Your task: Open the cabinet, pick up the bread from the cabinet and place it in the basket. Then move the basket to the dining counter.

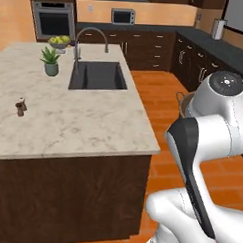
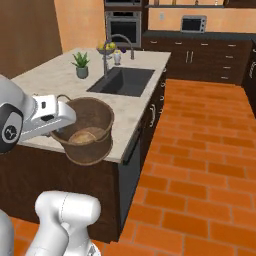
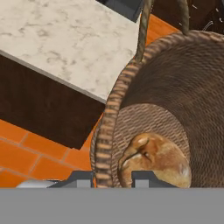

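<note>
While my left base camera hides most of the basket (image 1: 183,102) behind the arm, showing just a sliver of rim and handle, my right base camera gives me the whole thing (image 2: 86,130) carried at the near corner of the dining counter (image 2: 55,80), its lower part hanging past the counter edge over the brick floor (image 2: 200,165). From the hand camera I look straight down into the basket (image 3: 175,87): the bread (image 3: 155,159) lies on the woven bottom, just ahead of my fingers (image 3: 111,178). They are nearly closed, pinching the rim, one tip outside the wall and one inside. Beyond the rim to one side I see the pale counter top (image 3: 65,39) and its dark base. Farther off, in my base cameras, the sink (image 2: 122,80) and a potted plant (image 2: 81,65) sit on the counter.
</note>
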